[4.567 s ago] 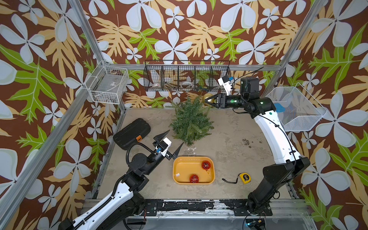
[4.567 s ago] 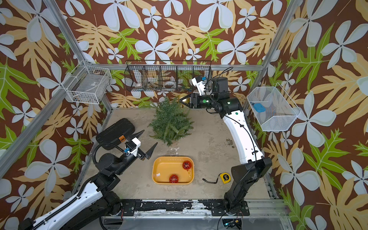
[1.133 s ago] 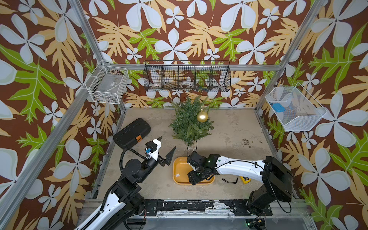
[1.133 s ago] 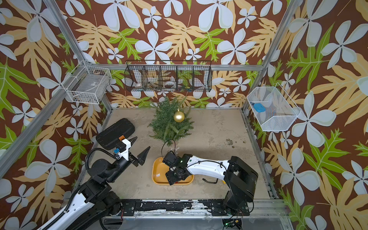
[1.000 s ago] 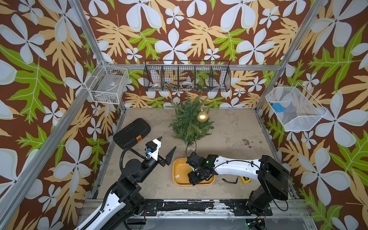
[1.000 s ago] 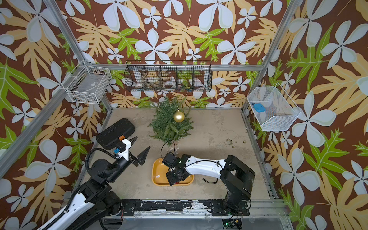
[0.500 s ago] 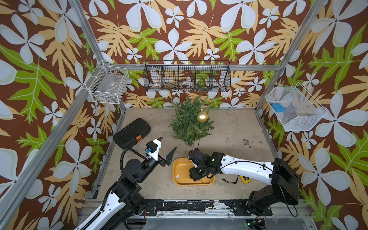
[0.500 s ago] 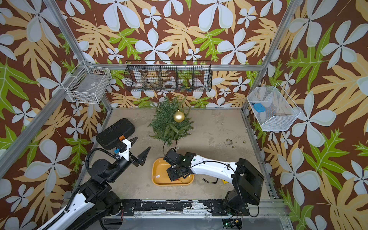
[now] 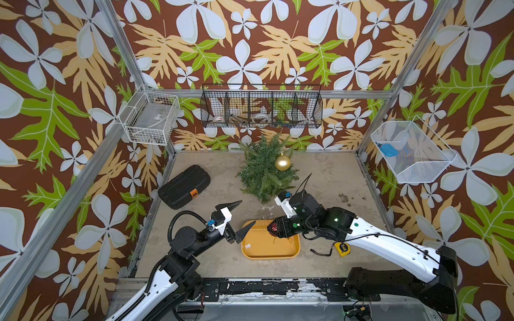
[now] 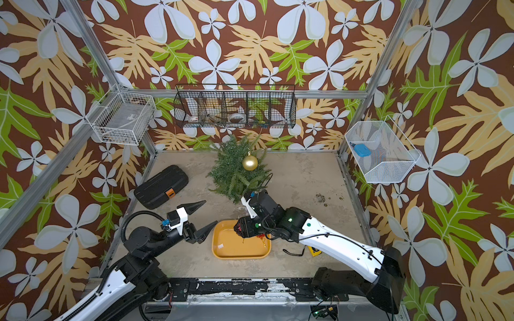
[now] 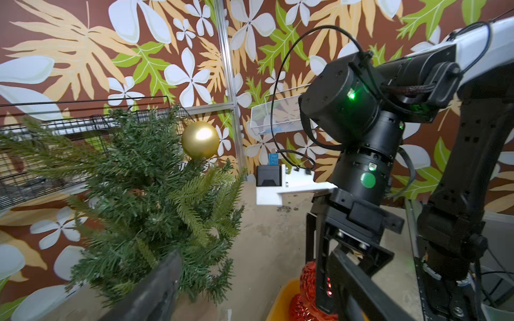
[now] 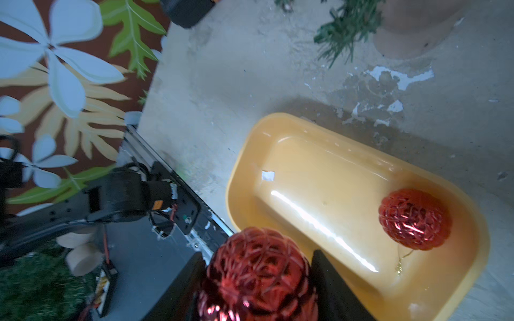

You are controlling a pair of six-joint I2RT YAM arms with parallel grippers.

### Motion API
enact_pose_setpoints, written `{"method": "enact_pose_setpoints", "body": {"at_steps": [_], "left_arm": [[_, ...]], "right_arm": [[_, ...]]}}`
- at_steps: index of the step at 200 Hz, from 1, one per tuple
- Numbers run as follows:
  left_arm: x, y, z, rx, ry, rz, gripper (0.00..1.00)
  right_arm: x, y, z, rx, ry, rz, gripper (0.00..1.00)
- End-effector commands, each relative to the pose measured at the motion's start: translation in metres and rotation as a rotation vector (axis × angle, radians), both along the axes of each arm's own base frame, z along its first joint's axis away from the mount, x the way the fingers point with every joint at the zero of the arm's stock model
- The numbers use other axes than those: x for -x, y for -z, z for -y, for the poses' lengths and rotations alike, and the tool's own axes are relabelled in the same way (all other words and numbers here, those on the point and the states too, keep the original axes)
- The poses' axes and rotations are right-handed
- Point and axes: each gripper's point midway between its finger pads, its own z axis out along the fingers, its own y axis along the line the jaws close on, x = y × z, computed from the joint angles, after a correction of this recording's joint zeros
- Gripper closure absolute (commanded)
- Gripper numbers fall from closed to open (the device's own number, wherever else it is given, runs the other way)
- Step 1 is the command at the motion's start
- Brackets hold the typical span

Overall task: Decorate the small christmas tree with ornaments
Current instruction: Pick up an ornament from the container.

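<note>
1. Right claw (image 10: 241, 229), clenched on a red ornament (image 12: 254, 261), has lifted clear of the yellow tray (image 9: 261, 248).
2. Other red ornament (image 12: 414, 219) remains in the tray; gold ornament (image 9: 282, 163) remains on the small christmas tree (image 9: 260, 176).
3. Left claw (image 9: 247, 211) stays released.

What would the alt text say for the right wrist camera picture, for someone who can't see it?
The right gripper clamps a glittery red ornament between its dark fingers, close to the camera. Beyond it a second red ornament lies in a yellow tray on a grey table, with tree fronds at the edge.
</note>
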Motion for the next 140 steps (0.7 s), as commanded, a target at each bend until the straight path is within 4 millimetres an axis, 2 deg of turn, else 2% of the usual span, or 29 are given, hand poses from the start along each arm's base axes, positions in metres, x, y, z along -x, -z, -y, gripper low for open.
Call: {"method": "enact_pose_setpoints", "body": {"at_steps": [1,36,67,91,109,126,140], "left_arm": [[0.012,-0.021,0.002,0.106,0.054,0.040,0.16],[0.023,-0.030,0.008,0.220,0.046,0.065,0.15],[0.031,-0.026,0.024,0.255,0.047,0.070,0.14],[0.028,-0.025,0.039,0.265,0.047,0.045,0.12],[0.021,-0.026,0.041,0.299,0.011,0.027,0.11],[0.018,-0.030,0.045,0.324,0.004,0.031,0.10],[0.018,-0.032,0.056,0.310,0.029,0.041,0.13]], "right_arm": [[-0.005,-0.034,-0.007,-0.168,0.037,0.000,0.44],[-0.016,-0.078,0.001,-0.401,0.131,-0.005,0.44],[-0.017,-0.108,0.007,-0.530,0.177,-0.003,0.42],[-0.014,-0.122,0.006,-0.595,0.174,-0.012,0.43],[-0.012,-0.131,0.005,-0.621,0.164,-0.017,0.43],[-0.010,-0.134,0.005,-0.638,0.155,-0.027,0.43],[-0.009,-0.135,0.004,-0.649,0.152,-0.034,0.43]]}}
